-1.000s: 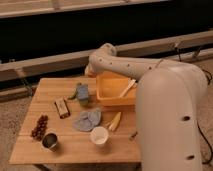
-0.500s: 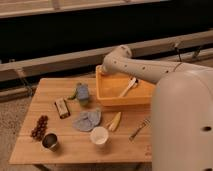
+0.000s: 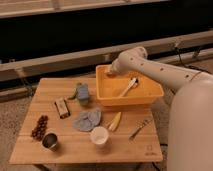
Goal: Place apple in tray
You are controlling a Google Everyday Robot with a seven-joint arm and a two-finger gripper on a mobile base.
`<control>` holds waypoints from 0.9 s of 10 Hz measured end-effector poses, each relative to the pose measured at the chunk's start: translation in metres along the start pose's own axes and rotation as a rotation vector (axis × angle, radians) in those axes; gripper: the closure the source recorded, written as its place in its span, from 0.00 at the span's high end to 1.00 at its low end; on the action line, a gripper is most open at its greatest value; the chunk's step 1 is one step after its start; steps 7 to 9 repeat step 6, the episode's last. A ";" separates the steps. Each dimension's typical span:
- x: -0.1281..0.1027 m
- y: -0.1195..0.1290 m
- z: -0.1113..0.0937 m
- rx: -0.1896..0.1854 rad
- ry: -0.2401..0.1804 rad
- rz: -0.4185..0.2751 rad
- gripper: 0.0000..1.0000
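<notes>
The yellow-orange tray stands on the back right of the wooden table. A pale spoon-like utensil lies inside it. My gripper is at the tray's back left corner, just above the rim, on the arm that reaches in from the right. The apple is not visible; it is either hidden or out of view.
Left of the tray stand a blue-grey object and a small brown block. In front lie a grey cloth, a banana, a white cup and a fork. Dark grapes and a metal cup sit front left.
The arm has swung to the right and back, uncovering the table's right side. The gripper has shifted slightly right along the tray's back left corner.
</notes>
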State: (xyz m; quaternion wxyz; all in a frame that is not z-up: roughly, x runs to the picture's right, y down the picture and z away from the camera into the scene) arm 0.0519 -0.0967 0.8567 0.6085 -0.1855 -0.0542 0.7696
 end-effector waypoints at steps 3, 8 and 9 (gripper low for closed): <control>0.002 -0.005 -0.016 -0.068 0.001 0.004 0.80; 0.012 -0.004 0.000 -0.120 0.000 0.006 0.80; 0.012 -0.004 0.000 -0.120 0.000 0.006 0.80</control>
